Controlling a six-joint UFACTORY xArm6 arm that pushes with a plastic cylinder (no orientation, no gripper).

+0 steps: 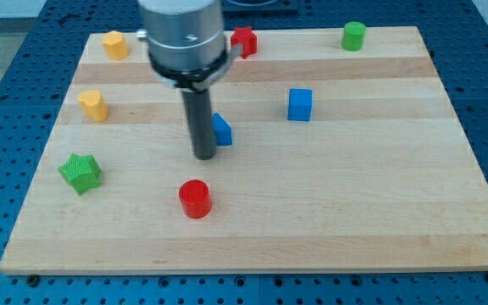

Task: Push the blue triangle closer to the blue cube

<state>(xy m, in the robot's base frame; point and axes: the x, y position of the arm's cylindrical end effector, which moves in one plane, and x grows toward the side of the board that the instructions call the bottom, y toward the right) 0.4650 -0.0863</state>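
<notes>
The blue triangle (222, 130) lies near the middle of the wooden board (354, 203), partly hidden behind my rod. The blue cube (300, 104) sits to its right and slightly toward the view's top, about a block's width or more away. My tip (204, 157) is down at the board just left of and slightly below the blue triangle, touching or nearly touching its left side.
A red cylinder (195, 199) stands below my tip. A green star (80, 173) is at the left. A yellow block (94, 105) and another yellow block (115, 44) sit at upper left. A red block (244, 41) and a green cylinder (353, 36) are along the top.
</notes>
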